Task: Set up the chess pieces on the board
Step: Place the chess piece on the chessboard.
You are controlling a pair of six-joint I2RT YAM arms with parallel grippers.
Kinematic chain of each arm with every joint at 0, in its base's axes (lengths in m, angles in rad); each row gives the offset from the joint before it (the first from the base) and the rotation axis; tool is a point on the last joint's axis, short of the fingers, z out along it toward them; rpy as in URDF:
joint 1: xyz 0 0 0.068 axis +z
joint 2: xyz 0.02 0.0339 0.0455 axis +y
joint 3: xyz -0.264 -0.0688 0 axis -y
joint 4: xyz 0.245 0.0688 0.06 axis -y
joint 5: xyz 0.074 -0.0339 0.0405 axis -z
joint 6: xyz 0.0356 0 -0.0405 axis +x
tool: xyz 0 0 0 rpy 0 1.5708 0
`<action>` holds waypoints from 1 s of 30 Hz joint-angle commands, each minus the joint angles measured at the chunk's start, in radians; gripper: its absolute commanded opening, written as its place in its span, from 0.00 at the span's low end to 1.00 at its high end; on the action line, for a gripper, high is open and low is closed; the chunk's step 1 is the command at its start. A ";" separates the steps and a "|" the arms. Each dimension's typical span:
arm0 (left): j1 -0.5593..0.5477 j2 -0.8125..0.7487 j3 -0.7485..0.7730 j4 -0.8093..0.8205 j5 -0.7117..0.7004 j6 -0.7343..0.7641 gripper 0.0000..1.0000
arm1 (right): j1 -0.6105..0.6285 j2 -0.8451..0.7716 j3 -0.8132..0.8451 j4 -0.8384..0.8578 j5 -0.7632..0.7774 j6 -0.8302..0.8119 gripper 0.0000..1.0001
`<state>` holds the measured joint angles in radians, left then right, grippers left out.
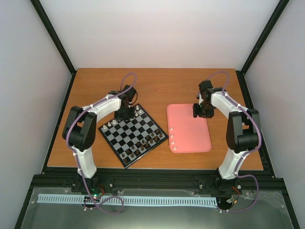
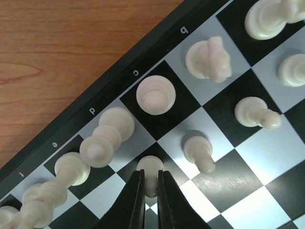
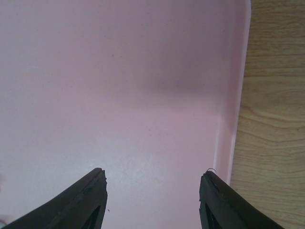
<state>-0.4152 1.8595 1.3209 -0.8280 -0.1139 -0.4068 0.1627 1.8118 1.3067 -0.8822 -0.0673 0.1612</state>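
The black and silver board point(image 1: 125, 132) lies left of centre. My left gripper point(image 1: 125, 113) is over its far-left edge. In the left wrist view it point(image 2: 151, 183) is shut on a cream pawn point(image 2: 150, 168) over a black square in the second row. Cream pieces fill the edge row: a bishop point(image 2: 156, 95), a knight point(image 2: 209, 59), a tall piece point(image 2: 106, 138). Three more pawns point(image 2: 200, 151) stand in the second row. My right gripper point(image 1: 200, 111) is open and empty above the pink tray point(image 3: 143, 86). Several cream pawns point(image 1: 173, 139) stand along the tray's left edge.
Dark brown pieces point(image 1: 141, 145) stand along the board's near side. The board's black rim point(image 2: 119, 86) bears letters, with bare wood table point(image 2: 57, 47) beyond it. The pink tray point(image 1: 193, 133) lies right of the board; its right rim point(image 3: 233, 119) borders the wood.
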 commanded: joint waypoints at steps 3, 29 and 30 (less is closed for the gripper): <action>0.013 0.024 0.009 0.012 -0.019 0.015 0.01 | -0.008 0.018 0.032 -0.005 -0.004 -0.009 0.54; 0.015 -0.036 -0.046 -0.009 0.020 0.021 0.22 | -0.008 0.012 0.009 0.003 -0.014 -0.003 0.54; 0.015 -0.043 -0.047 -0.011 0.022 0.021 0.24 | -0.008 0.011 0.009 0.005 -0.015 -0.003 0.54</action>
<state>-0.4103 1.8668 1.2743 -0.8307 -0.1005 -0.3885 0.1627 1.8225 1.3178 -0.8818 -0.0727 0.1612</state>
